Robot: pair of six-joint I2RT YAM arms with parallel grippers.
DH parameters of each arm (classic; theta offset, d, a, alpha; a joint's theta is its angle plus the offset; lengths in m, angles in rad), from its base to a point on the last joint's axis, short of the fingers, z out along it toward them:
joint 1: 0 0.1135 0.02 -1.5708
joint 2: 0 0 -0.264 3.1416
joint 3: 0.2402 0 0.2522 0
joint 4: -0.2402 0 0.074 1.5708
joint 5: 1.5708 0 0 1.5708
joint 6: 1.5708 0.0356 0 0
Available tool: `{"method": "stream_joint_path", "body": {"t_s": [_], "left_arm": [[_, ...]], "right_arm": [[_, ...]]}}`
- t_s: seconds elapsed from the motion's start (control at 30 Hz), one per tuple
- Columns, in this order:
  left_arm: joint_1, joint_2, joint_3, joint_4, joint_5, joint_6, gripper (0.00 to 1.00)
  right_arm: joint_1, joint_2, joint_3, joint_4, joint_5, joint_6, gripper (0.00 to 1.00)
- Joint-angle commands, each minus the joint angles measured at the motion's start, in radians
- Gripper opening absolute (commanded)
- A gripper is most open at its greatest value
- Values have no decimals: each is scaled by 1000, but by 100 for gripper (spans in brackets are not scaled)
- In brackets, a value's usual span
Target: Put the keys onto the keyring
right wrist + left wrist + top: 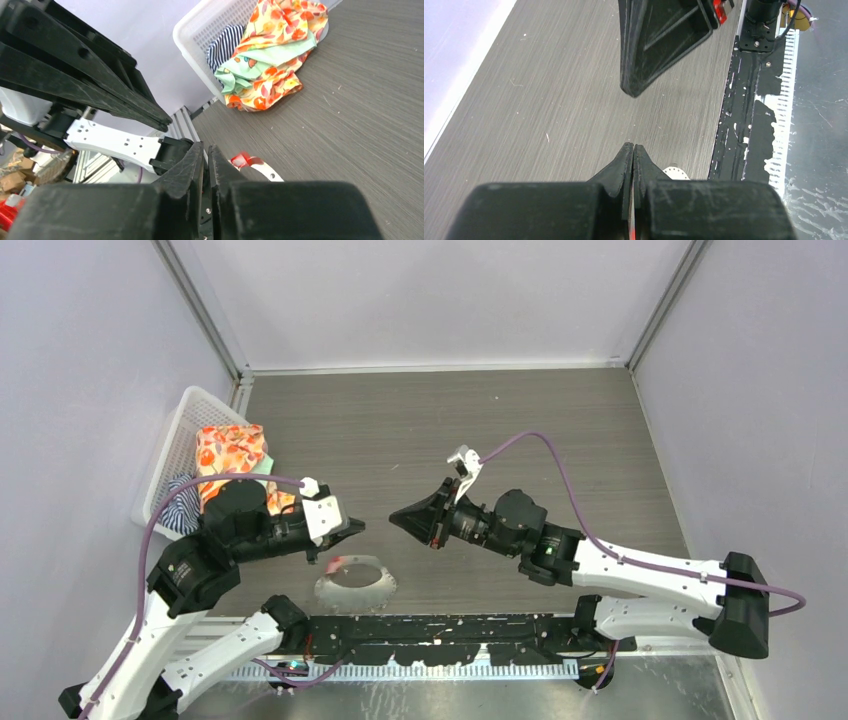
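Note:
The keyring (pixel 356 582), a silver loop fringed with small keys, lies on the table near the front edge. A red-headed key (pixel 335 562) shows blurred at the ring's left rim, just under my left gripper (pixel 357 528). The left gripper (pixel 633 146) is shut; only a thin silver and red sliver shows deep in the slit between its jaws. My right gripper (pixel 394 516) faces it from the right, tips a short way apart. In the right wrist view, the right gripper (pixel 205 148) has a narrow gap with nothing in it. Just beyond it are the red key (pixel 244 160) and a piece of the keyring (pixel 267 172).
A white basket (pixel 183 440) with flowered and striped clothes (pixel 231 453) stands at the left wall, behind the left arm. A black taped strip (pixel 450 626) runs along the table's near edge. Grey walls close in on three sides.

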Motion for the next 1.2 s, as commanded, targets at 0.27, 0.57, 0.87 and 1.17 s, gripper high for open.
{"method": "stream_joint_path", "body": {"t_s": [0.27,0.57,0.87,1.17], "left_arm": [[2,6,18,-2,-72,5,0],[3,12,107,-59,-236,42,26],[3,15,221,-164,-383,69,64],[3,70,297,-125,-434,90,70]], "right_arm": [[-22,37,-16,-101,23,-46,39],[-3,584,233,-188,4,-157,73],[116,927,555,-476,209,-332,83],[125,881,518,-695,410,-359,83]]}}
